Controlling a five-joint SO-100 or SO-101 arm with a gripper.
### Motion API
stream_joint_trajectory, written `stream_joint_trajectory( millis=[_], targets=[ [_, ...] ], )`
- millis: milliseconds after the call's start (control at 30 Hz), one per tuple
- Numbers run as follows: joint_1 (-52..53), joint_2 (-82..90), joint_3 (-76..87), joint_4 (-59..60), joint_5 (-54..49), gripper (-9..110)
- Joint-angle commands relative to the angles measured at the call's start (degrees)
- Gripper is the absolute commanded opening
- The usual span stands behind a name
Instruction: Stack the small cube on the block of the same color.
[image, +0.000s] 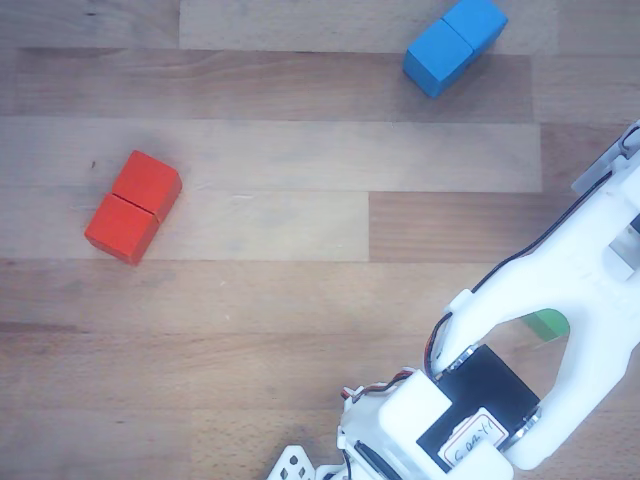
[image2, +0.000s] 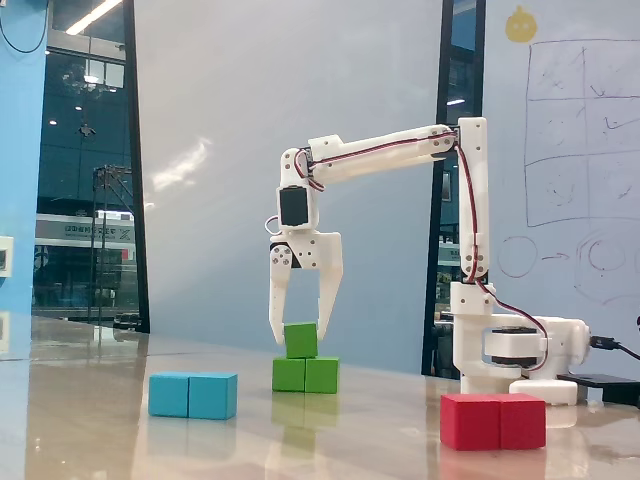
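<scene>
Gripper (image2: 297, 331) closed, fingertips flanking the small cube (image2: 301, 340) and clamping it; that cube sits directly beneath on the green block (image2: 306, 375) on the bench (image2: 120, 440)

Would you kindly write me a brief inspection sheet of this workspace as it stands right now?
Surface: wooden table, bare between the blocks.
Job's things: small green cube sits on the green double block; in the other view the arm hides all but a sliver of green.
Clutter: blue double block and red double block, both apart from the stack.
Tool: tool points down, its fingers either side of the cube, clamping it.
Cables: red and black wires run along the arm.
Surroundings: whiteboard with drawings, glass wall behind.
</scene>
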Motion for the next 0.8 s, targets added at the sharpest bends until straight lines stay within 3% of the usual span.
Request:
stream_joint_trajectory(
  millis=[0, 167, 467, 767],
  targets=[
    [0.0, 0.53, -5.36, 0.26, -0.44, 4],
    [0.0, 0.62, -2.55, 0.26, -0.53, 5],
    [0.0, 1.23, 0.53, 0.26, -0.53, 22],
    [-0.09, 1.76, 0.53, 0.09, -0.53, 28]
  ],
)
